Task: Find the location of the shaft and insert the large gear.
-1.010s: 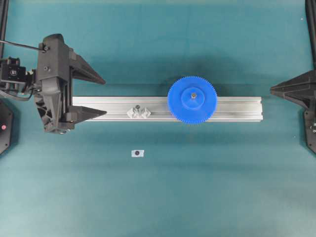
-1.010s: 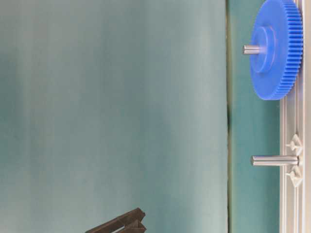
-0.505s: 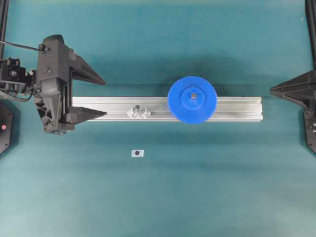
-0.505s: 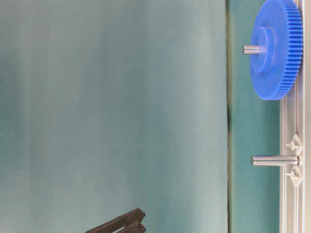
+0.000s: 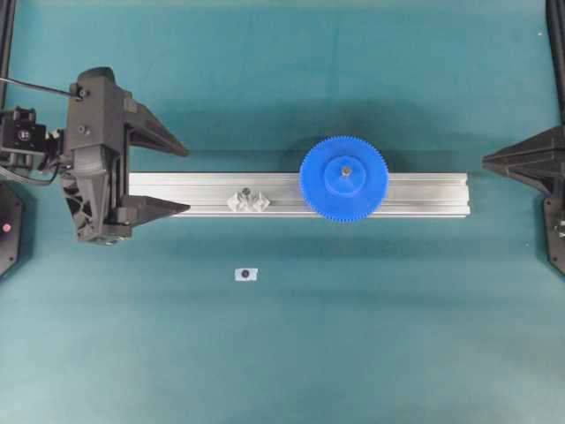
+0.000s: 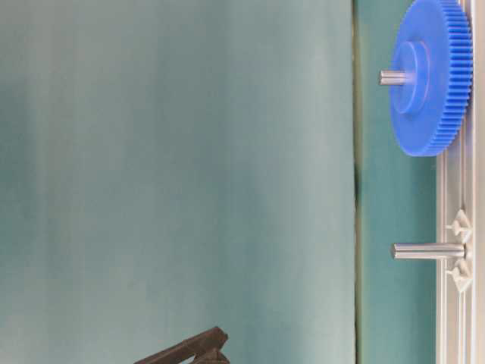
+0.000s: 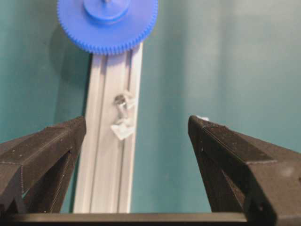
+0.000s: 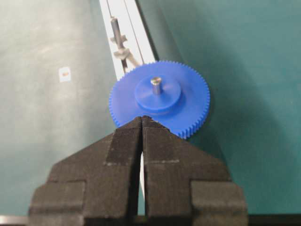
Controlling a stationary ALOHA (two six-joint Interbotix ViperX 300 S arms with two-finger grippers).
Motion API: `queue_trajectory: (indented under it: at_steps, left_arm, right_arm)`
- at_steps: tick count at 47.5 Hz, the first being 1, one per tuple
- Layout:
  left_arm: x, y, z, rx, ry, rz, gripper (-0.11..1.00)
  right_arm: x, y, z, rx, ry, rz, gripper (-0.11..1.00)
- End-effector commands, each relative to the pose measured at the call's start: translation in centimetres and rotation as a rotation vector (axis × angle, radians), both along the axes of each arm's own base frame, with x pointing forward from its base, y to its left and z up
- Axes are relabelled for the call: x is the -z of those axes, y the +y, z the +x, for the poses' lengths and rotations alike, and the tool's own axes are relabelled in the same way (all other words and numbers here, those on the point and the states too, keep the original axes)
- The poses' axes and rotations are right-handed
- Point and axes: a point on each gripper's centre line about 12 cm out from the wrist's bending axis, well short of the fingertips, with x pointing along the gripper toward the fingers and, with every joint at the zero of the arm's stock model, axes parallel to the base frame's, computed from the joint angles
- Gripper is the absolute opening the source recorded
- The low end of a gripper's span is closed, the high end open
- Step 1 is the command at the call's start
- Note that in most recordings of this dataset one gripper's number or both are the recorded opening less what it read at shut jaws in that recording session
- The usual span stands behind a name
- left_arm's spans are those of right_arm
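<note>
Large gear [image 5: 343, 178]: bright blue toothed disc, seated flat on the aluminium rail [image 5: 424, 194] toward its right end, overhanging both long edges.
Shaft [image 8: 155, 85]: grey pin poking up through the gear's hub.
Second shaft [image 6: 427, 250]: bare, standing between two shiny brackets toward the rail's left end.
Left gripper [image 5: 177, 175]: spread wide at the rail's left end, holding nothing.
Right gripper [image 8: 142, 121]: pressed together, empty, beyond the rail's right end.
White tag [image 5: 246, 275]: on the surface near the rail's front edge.
Risk: the gear looks inserted; an arm brushing the rail could shift it or tip the gear.
</note>
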Motion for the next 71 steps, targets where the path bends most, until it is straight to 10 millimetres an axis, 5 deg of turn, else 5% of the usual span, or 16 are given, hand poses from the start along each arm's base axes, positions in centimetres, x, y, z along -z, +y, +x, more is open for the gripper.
queue_trajectory:
  at_steps: [1,71]
  left_arm:
    - [-0.83,-0.17,0.16,0.006,-0.028,0.003,0.91]
    - [-0.83,-0.45,0.33,0.015,-0.066,0.0,0.91]
  right_arm:
    - [-0.46,-0.09,0.18,0.005,-0.016,0.0,0.02]
    - [-0.05,0.01,-0.37,0.005,-0.016,0.0,0.02]
